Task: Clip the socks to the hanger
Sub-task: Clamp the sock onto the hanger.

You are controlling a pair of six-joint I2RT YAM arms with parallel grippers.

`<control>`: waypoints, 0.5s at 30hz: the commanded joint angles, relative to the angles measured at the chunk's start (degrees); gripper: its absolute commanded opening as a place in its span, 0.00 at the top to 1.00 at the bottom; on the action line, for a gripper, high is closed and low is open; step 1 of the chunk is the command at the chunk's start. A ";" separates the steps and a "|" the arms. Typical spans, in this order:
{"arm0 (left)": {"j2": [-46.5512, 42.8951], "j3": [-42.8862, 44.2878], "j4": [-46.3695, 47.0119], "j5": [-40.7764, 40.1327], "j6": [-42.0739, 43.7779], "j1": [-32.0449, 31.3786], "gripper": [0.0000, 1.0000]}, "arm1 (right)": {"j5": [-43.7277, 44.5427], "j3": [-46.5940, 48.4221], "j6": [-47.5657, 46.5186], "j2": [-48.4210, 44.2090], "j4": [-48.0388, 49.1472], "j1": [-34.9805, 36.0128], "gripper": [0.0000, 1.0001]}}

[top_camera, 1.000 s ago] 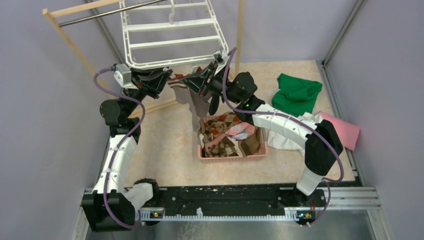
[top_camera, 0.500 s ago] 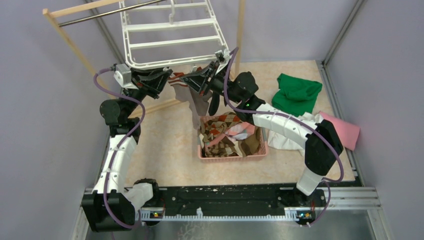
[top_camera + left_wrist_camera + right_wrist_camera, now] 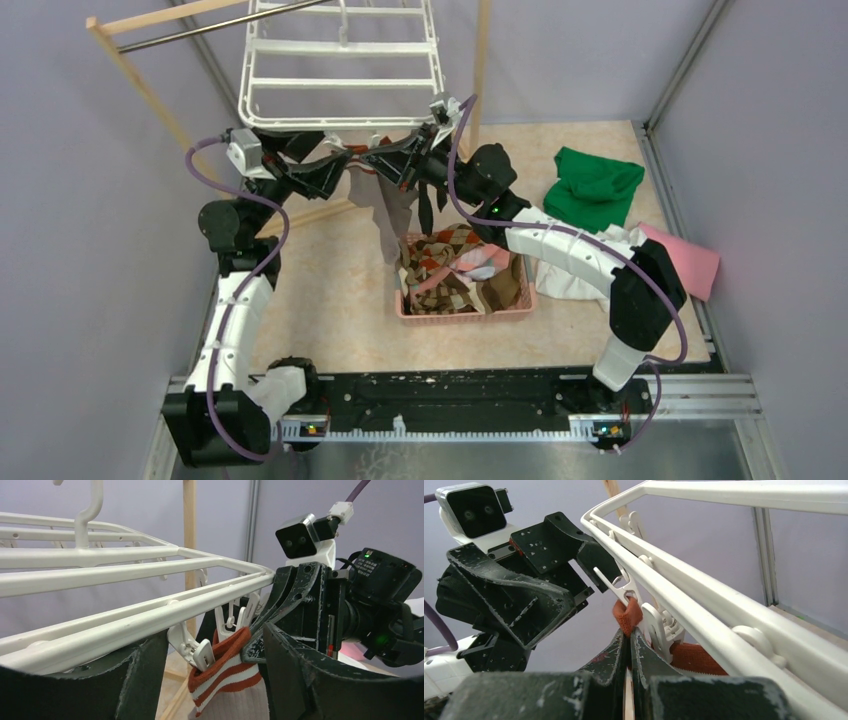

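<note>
Striped-cuff sock (image 3: pixel 385 210) at the near rail of the hanger (image 3: pixel 340 47), one end effector on each side.

From above, we see the sock hanging over the pink basket (image 3: pixel 465 312) on the worktop (image 3: pixel 330 290), between the left end effector (image 3: pixel 335 155) and the right end effector (image 3: pixel 372 160). In the left wrist view, our left fingers stand wide apart around the cuff and a clip (image 3: pixel 201 652) at its top edge, holding nothing. In the right wrist view, the right fingers are pinched tight on the orange cuff under the rail.
</note>
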 commanded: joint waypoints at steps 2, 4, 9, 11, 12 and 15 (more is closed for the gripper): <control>-3.94 0.31 -1.87 -1.81 0.95 -0.17 0.19 | -0.64 1.49 -0.69 -1.18 2.27 -0.36 1.00; -5.85 -0.22 -5.05 -3.10 2.07 -0.17 0.12 | -1.04 1.26 -0.81 -1.16 2.38 -0.40 0.91; -12.22 -1.31 -17.23 -6.72 6.76 -0.17 0.02 | -4.51 -0.29 -1.53 -1.76 4.23 -0.36 0.67; -15.10 -1.51 -22.98 -7.80 9.15 -0.17 0.02 | -7.34 -1.99 -1.72 -2.52 6.14 -0.44 0.63; -16.40 -1.60 -25.82 -8.28 10.05 -0.19 0.02 | -9.02 -3.18 -2.06 -3.19 7.45 -0.52 0.60; -20.18 -1.12 -35.09 -8.87 12.38 -0.17 0.02 | -12.72 -7.20 -4.86 -5.92 8.04 -0.54 0.51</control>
